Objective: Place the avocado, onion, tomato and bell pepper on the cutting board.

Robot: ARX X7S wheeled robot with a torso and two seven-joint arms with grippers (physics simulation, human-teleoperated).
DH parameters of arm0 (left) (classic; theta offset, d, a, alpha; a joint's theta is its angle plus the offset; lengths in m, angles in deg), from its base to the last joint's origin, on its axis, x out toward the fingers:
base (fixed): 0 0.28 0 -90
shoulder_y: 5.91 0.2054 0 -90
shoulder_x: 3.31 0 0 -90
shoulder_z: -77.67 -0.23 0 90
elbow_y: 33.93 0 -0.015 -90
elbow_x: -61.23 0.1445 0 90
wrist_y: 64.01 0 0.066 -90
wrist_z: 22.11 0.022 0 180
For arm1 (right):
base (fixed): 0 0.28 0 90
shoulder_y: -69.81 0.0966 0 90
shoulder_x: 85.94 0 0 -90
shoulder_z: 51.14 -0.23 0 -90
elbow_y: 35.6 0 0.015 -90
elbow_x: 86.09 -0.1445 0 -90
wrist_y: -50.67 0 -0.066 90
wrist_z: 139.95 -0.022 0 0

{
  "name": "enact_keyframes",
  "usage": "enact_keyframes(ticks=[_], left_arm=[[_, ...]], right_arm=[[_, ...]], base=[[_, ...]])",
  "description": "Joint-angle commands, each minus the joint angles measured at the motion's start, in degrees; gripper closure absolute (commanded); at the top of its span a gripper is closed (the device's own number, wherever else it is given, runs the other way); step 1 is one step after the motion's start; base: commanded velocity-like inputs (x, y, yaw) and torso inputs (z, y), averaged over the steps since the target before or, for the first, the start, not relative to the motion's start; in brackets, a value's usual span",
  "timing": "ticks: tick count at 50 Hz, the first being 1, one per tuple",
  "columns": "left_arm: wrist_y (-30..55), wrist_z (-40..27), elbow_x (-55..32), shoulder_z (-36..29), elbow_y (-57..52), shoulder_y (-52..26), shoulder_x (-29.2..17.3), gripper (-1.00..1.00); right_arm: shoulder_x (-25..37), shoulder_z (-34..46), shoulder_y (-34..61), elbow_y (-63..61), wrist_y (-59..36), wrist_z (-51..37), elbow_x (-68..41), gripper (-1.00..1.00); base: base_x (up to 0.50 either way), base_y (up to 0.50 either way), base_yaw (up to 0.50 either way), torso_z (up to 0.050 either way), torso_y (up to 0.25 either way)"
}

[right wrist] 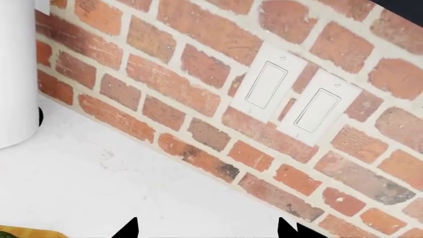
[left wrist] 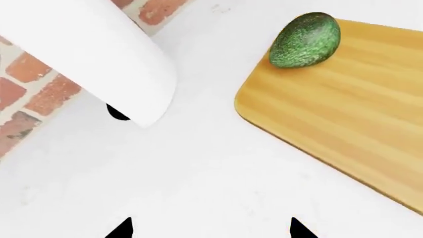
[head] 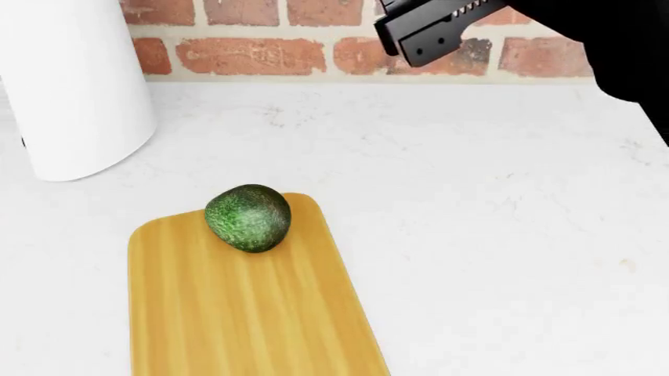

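The dark green avocado (head: pixel 249 217) (left wrist: pixel 305 40) rests on the far corner of the light wooden cutting board (head: pixel 230 313) (left wrist: pixel 343 114). A sliver of the board (right wrist: pixel 33 233) shows in the right wrist view. My left gripper (left wrist: pixel 210 229) hovers open over bare white counter beside the board, nothing between its fingertips (left wrist: pixel 122 229). Held high near the brick wall, my right gripper (right wrist: pixel 206 229) is open and empty; its black body (head: pixel 439 27) shows at the top of the head view. The onion, tomato and bell pepper are out of view.
A tall white cylinder (head: pixel 68 86) (left wrist: pixel 99 54) (right wrist: pixel 15 74) stands at the back left of the white counter (head: pixel 471 219). A brick wall (head: pixel 272 55) runs along the back, with two white switch plates (right wrist: pixel 294 96).
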Motion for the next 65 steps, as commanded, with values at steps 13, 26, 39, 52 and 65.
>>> enact_keyframes(ticks=[13, 26, 39, 52, 65], left_arm=[[1.27, 12.34, -4.92, -20.19, -10.05, -18.34, -6.34, -1.00], [1.44, 15.88, -7.23, -28.76, -14.02, -25.65, -7.59, -1.00], [1.43, 19.08, -1.19, -30.69, -16.21, -25.63, -8.85, -1.00], [0.17, 25.91, 9.89, -32.51, -16.74, -23.47, -10.19, -1.00], [-3.20, 27.64, 14.75, -34.09, -17.84, -18.07, -11.19, -1.00]], right_arm=[[-2.70, -0.16, 0.65, 2.22, 1.03, 4.69, 2.60, -1.00], [-3.21, 0.69, 1.63, 3.44, 1.01, 6.36, 4.01, -1.00], [-2.76, 0.54, 1.17, 2.98, 1.04, 5.78, 3.57, -1.00], [-2.34, 0.31, 0.37, 2.39, 1.25, 5.07, 2.96, -1.00], [-1.77, 0.14, 0.14, 1.80, 1.23, 4.69, 2.53, -1.00]], base=[[0.00, 0.00, 0.00, 0.000, 0.000], [0.00, 0.00, 0.00, 0.000, 0.000], [0.00, 0.00, 0.00, 0.000, 0.000], [0.00, 0.00, 0.00, 0.000, 0.000], [0.00, 0.00, 0.00, 0.000, 0.000]])
